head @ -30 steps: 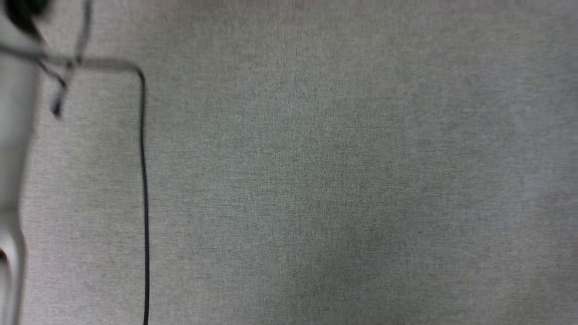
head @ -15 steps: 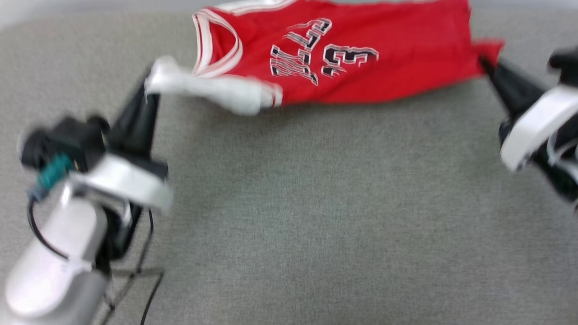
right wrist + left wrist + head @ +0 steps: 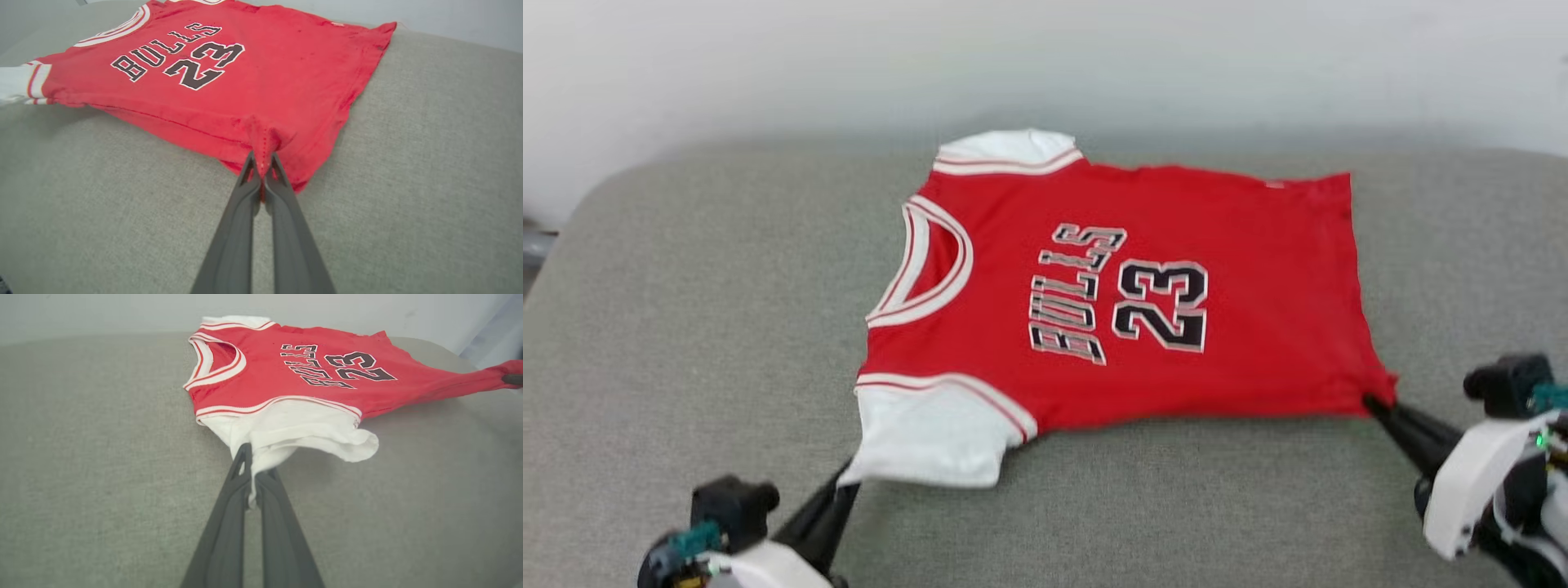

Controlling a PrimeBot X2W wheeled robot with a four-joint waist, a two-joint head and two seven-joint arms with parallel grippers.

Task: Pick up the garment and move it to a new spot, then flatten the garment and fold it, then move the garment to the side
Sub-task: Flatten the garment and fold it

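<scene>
The garment (image 3: pixel 1111 302), a red jersey T-shirt with white short sleeves, red-and-white striped trim and black, white-outlined "BULLS 23" on its chest, lies front-up and nearly spread on the grey woven cushion-like surface (image 3: pixel 686 327). It sits toward the far edge by the pale wall (image 3: pixel 1045 65), collar to the robot's left and hem to its right.

The left gripper (image 3: pixel 843 490) is pinched tight on the outer corner of the near white sleeve (image 3: pixel 931 433). Its wrist view shows a fold of white cloth squeezed between the closed fingers. The right gripper (image 3: pixel 1374 402) is clamped just as tightly on the near corner of the red hem, which bunches into a small pucker at the tips.

The near edge looks lifted and stretched between the two grips, with shadow beneath it, so I take flattening to be the step in hand. I can see three ways it might go wrong:
- Drawing the arms farther apart could tug a thin pinch of jersey out of one grip, and that side would spring back and wrinkle.
- Letting go while the edge is raised could leave the drooping cuff curled under.
- Dragging toward the wall could push the far sleeve (image 3: pixel 1009 147) over the surface's edge.
</scene>
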